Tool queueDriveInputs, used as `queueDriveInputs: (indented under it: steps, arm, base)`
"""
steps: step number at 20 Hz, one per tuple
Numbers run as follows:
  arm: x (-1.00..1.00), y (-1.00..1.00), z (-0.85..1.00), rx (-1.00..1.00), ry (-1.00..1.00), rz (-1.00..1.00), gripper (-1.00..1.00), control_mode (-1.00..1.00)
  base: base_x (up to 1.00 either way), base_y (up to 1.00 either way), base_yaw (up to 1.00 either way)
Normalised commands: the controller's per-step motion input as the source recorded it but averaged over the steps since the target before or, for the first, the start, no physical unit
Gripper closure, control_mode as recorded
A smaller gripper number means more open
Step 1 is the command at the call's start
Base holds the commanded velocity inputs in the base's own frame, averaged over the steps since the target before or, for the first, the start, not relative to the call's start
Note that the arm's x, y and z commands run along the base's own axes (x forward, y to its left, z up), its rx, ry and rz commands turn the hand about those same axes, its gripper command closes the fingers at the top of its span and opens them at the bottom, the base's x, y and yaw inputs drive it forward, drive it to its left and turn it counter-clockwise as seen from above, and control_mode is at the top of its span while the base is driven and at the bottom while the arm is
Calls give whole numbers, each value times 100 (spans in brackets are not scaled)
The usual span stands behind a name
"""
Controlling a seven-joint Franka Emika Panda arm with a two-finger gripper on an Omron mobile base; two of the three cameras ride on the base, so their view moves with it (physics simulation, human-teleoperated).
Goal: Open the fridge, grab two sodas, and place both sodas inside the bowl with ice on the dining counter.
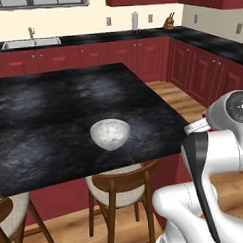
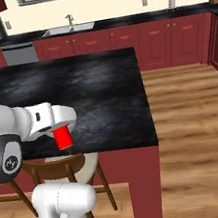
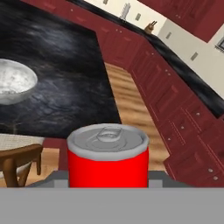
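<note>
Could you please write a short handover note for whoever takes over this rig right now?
End effector: shut on a red soda can, carried upright near the dining counter's near edge, above a stool.
Bowl with ice: on the dining counter near that edge, no can in it.
Done: one soda in hand, brought to the counter.
Left: place this can in the bowl, then fetch the second soda and add it.

I count one soda can (image 3: 108, 155), one bowl with ice (image 1: 110, 133) at the frame's centre, one dining counter (image 1: 53, 111), two wooden stools (image 1: 121, 188) lower left, one sink (image 1: 31, 43) upper left
</note>
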Motion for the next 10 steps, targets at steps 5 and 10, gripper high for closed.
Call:
queueDriveInputs:
  steps: [5, 10]
  arm:
    - [20, 4, -4, 0, 1, 5, 100, -100]
    - [100, 33, -27, 0, 11, 25, 100, -100]
  base:
    - [64, 12, 18]
    - [0, 0, 0]
